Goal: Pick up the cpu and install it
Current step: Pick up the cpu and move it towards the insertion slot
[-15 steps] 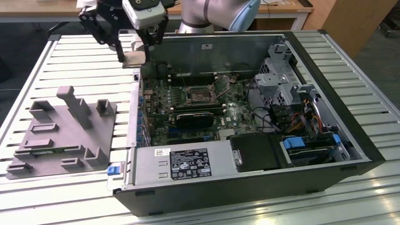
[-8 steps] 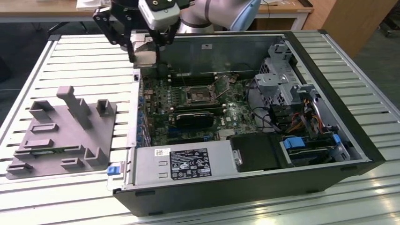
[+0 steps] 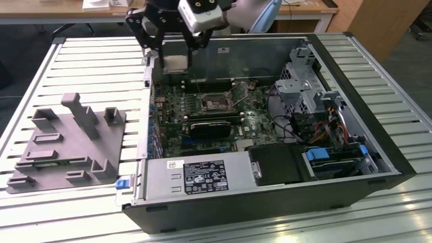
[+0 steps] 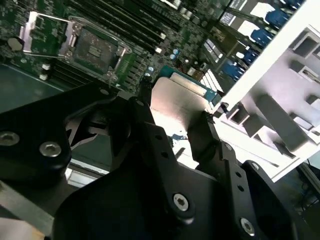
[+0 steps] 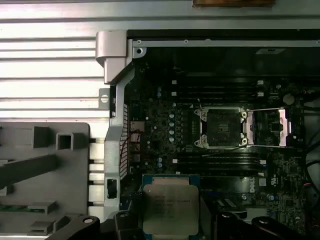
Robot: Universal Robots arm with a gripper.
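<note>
Claw (image 3: 174,53) clamped on the cpu (image 3: 175,64), fingers (image 4: 202,137) pinching two opposite edges. The chip's pale metal top faces the first wrist view. Cpu held aloft over the far corner of the open computer case (image 3: 270,210), at the exterior view's left, above the motherboard (image 3: 175,142). Socket (image 3: 217,104) sits toward mid-board, frame flipped open, well apart from the chip. Grey fixture block (image 3: 68,142) rests on the slatted table (image 3: 88,66), at the exterior view's left of the case.
</note>
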